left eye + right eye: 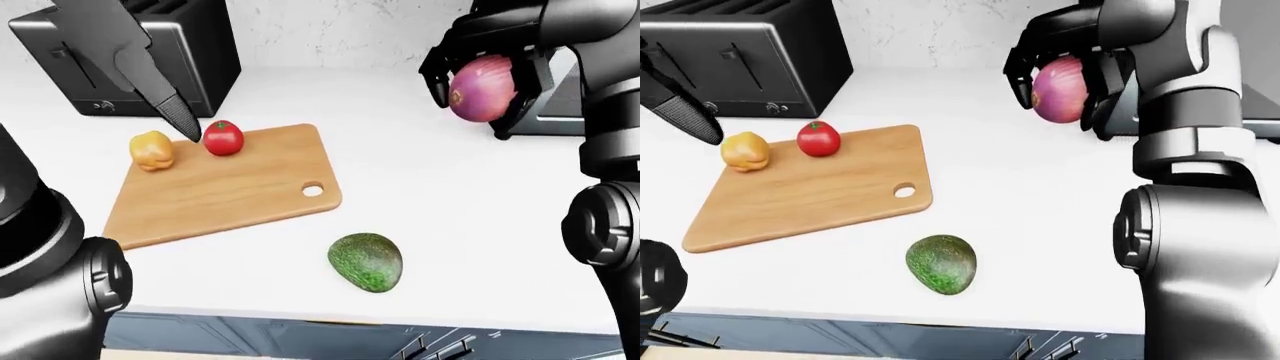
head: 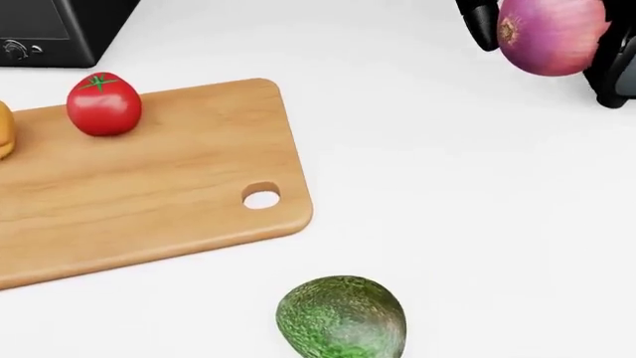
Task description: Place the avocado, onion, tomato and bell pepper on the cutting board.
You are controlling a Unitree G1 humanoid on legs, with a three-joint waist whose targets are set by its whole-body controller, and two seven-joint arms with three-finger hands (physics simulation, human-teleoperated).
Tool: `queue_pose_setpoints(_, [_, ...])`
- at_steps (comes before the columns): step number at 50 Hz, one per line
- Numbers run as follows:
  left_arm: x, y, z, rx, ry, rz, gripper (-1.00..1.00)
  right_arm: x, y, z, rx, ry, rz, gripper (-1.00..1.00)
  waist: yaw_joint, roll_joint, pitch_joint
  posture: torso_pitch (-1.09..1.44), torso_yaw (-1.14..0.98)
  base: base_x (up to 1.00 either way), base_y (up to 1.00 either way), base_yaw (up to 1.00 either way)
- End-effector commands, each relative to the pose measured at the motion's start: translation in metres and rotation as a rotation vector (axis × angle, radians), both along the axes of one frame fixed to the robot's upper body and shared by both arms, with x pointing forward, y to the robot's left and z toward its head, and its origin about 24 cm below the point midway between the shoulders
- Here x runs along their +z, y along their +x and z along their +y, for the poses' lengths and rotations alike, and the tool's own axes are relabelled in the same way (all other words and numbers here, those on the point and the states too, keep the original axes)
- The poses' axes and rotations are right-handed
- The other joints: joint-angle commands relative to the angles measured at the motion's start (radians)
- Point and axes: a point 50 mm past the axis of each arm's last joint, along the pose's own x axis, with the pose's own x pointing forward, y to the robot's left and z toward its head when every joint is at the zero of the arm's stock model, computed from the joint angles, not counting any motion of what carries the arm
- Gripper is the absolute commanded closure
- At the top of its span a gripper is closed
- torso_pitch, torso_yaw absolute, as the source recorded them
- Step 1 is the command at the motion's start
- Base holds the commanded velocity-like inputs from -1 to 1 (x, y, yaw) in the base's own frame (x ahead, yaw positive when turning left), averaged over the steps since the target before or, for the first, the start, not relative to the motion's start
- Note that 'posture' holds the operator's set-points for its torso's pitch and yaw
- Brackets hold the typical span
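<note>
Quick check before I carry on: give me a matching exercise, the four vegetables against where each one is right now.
Things:
1. tomato
2. onion
3. avocado
4. bell pepper

Places:
A. on the white counter, off the cutting board
B. held in the right hand, above the counter
C. on the board, next to the yellow vegetable
D. at the board's left edge in the left-eye view

Pairs: 1-C, 2-B, 3-A, 4-D
</note>
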Motion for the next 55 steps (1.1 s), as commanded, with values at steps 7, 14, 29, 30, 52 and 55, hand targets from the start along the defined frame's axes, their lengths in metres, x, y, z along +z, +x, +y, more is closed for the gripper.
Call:
queue_pose_setpoints(7, [0.003, -0.019, -0.016, -0.065, 0.032, -0.015, -1.0, 0.027, -0.01, -0.002, 0.009, 0.018, -0.096, 1.0, 0.002, -0.006, -0.028, 0.0, 0.0, 0.0, 0.0, 0.0])
queue_pose_setpoints(14, [-0.01, -0.028, -0.035, -0.145, 0.111, 0.025, -1.0, 0.026, -0.011, -0.005, 0.002, 0.015, -0.092, 1.0, 0.005, -0.012, -0.026, 0.0, 0.0, 0.0, 0.0, 0.0])
queue_pose_setpoints(29, [-0.028, -0.052, -0.084, -0.317, 0.249, 0.056, -1.0, 0.03, -0.014, -0.01, -0.007, 0.013, -0.098, 1.0, 0.014, -0.031, -0.019, 0.0, 0.0, 0.0, 0.0, 0.0])
queue_pose_setpoints(30, [-0.03, -0.052, -0.087, -0.321, 0.269, 0.049, -1.0, 0.03, -0.014, -0.01, -0.007, 0.014, -0.098, 1.0, 0.015, -0.032, -0.019, 0.0, 0.0, 0.0, 0.0, 0.0])
queue_pose_setpoints(52, [-0.066, -0.059, -0.116, -0.388, 0.49, 0.096, -1.0, 0.036, -0.017, -0.015, -0.016, 0.013, -0.105, 1.0, 0.036, -0.064, -0.016, 0.0, 0.0, 0.0, 0.0, 0.0])
queue_pose_setpoints(55, [-0.069, -0.059, -0.118, -0.395, 0.523, 0.099, -1.0, 0.039, -0.018, -0.016, -0.019, 0.013, -0.109, 1.0, 0.038, -0.065, -0.017, 0.0, 0.0, 0.0, 0.0, 0.0])
